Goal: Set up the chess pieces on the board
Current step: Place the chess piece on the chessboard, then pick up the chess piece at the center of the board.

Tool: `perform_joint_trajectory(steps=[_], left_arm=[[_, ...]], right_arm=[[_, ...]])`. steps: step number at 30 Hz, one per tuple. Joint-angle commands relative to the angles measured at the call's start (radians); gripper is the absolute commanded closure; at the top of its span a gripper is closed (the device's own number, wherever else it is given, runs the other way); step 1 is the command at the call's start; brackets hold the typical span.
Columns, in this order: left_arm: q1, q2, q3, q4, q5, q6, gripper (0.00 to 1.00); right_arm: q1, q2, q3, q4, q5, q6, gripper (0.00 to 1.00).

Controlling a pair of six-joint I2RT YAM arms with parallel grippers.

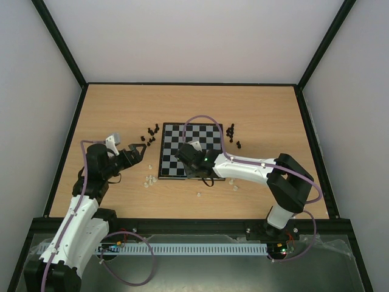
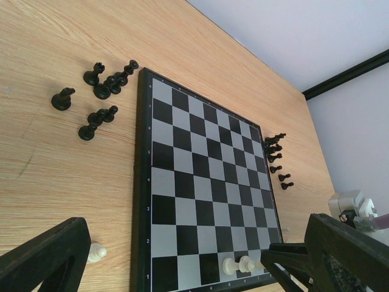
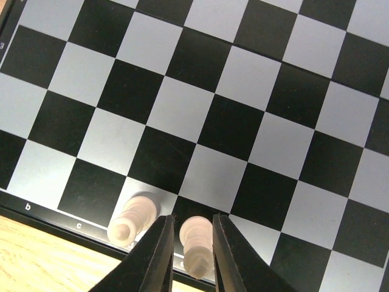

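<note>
The board (image 1: 182, 137) lies mid-table; it also shows in the left wrist view (image 2: 182, 159) and the right wrist view (image 3: 231, 121). My right gripper (image 1: 192, 169) hovers over the board's near edge. In its wrist view the gripper (image 3: 192, 220) straddles a pale piece (image 3: 197, 240) standing on a near-row square, with thin gaps on both sides. A second pale piece (image 3: 130, 222) stands one square to the left. My left gripper (image 1: 141, 152) is open and empty left of the board; its wide jaws frame the left wrist view (image 2: 194, 243).
Black pieces cluster off the board's far-left corner (image 1: 152, 131) (image 2: 100, 85) and far-right corner (image 1: 231, 131) (image 2: 275, 151). Pale pieces lie loose on the table near the board's front-left (image 1: 148, 179) (image 2: 96, 251) and front-right (image 1: 234, 184). Walls enclose the table.
</note>
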Motion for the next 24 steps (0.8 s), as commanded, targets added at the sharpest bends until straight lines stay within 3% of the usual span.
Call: perform_joint_trajectory(steps=[1, 4, 7, 16, 20, 24], left_arm=[[-0.006, 0.002, -0.008, 0.013, -0.002, -0.006, 0.01], [-0.006, 0.005, 0.000, 0.011, -0.003, -0.005, 0.00], [-0.006, 0.013, 0.027, -0.004, 0.005, 0.006, 0.00], [-0.006, 0.001, 0.165, -0.134, 0.080, 0.057, 0.01], [-0.006, -0.045, 0.168, -0.179, 0.140, 0.038, 0.01], [-0.006, -0.140, 0.145, -0.244, 0.151, 0.006, 0.01]], right_arm=[[0.007, -0.005, 0.024, -0.026, 0.021, -0.002, 0.78], [0.007, -0.030, 0.028, -0.041, 0.039, -0.002, 0.67], [0.007, -0.079, 0.036, -0.076, 0.068, 0.001, 0.51], [0.007, -0.357, -0.011, -0.195, 0.063, -0.008, 0.12], [0.008, -0.521, -0.095, -0.237, -0.006, 0.004, 0.01], [0.007, -0.647, -0.184, -0.247, -0.099, 0.025, 0.01]])
